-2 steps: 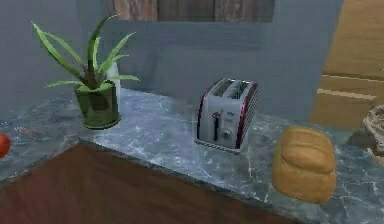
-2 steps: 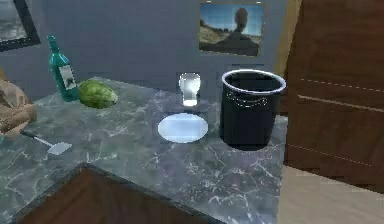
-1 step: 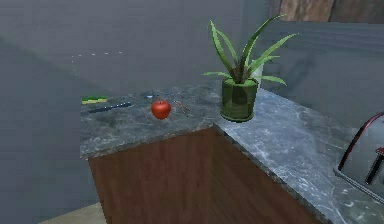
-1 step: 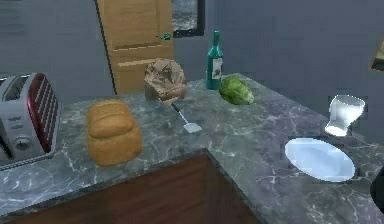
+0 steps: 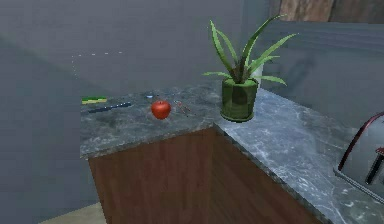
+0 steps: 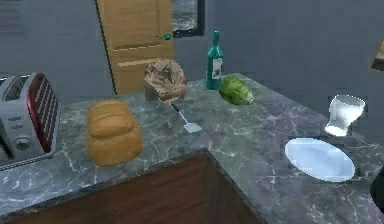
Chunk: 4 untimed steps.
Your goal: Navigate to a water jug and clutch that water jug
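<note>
Standing on the counter (image 6: 250, 135) is a white jug (image 6: 345, 113); pincer's state cannot be told.

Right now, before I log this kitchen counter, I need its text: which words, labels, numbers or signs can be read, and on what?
No text here can be read.
The bottle has a pale label on its front, too small to read.
The toaster has no print that I can make out.
</note>
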### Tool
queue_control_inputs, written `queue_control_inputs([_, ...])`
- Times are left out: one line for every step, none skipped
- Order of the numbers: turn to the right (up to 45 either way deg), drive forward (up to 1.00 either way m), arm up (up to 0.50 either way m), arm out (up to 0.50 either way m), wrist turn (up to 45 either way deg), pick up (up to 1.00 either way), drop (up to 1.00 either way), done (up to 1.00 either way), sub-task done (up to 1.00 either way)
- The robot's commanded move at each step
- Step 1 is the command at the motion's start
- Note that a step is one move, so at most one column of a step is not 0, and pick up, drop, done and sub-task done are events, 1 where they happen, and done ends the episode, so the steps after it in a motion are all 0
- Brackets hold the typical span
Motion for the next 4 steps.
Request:
queue_control_inputs([0.0, 0.00, 0.38, 0.00, 0.0, 0.00, 0.00, 0.00, 0.00])
queue_control_inputs([0.0, 0.00, 0.00, 0.50, 0.0, 0.00, 0.00, 0.00, 0.00])
queue_control_inputs([0.0, 0.00, 0.00, 0.00, 45.0, 0.00, 0.00, 0.00, 0.00])
queue_control_inputs([0.0, 0.00, 0.00, 0.00, 45.0, 0.00, 0.00, 0.00, 0.00])
